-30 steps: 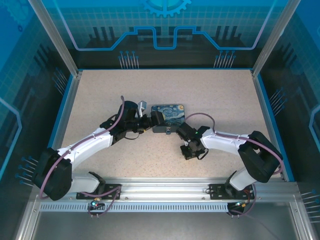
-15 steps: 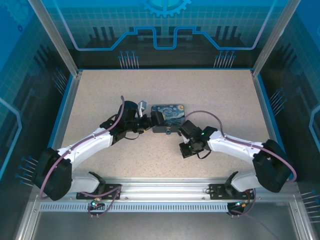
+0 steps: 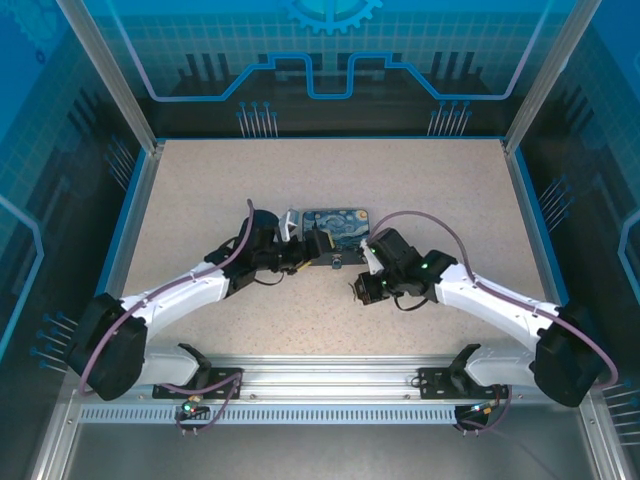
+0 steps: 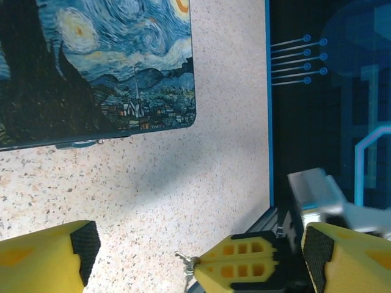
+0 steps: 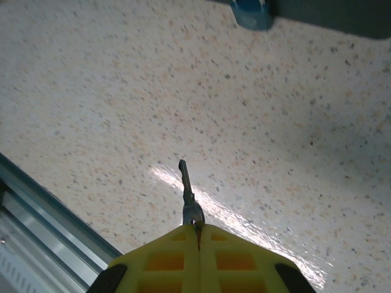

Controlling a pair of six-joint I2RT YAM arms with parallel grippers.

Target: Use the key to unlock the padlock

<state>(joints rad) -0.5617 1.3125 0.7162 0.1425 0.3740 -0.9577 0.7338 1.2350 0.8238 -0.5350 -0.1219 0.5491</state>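
The right claw (image 5: 198,235) is clamped shut on the key (image 5: 186,189). It pinches the key's head, so the thin blade sticks out past the yellow fingertips over bare counter (image 3: 450,190); whether the tip touches the surface cannot be told. In the top view this claw sits just in front of the box (image 3: 337,226), near its right corner. The padlock (image 3: 338,263) shows there as a tiny dark piece at the middle of the box's near edge, close to the left of the key-holding claw and apart from it. The left claw (image 4: 201,247) stands open, its two yellow fingers (image 4: 43,262) spread wide with nothing gripped between them, high over the counter just beside the box's left end. In its wrist view the painted lid takes up the upper left, and the right claw's closed tips, with the key poking out, lie ahead between the open fingers
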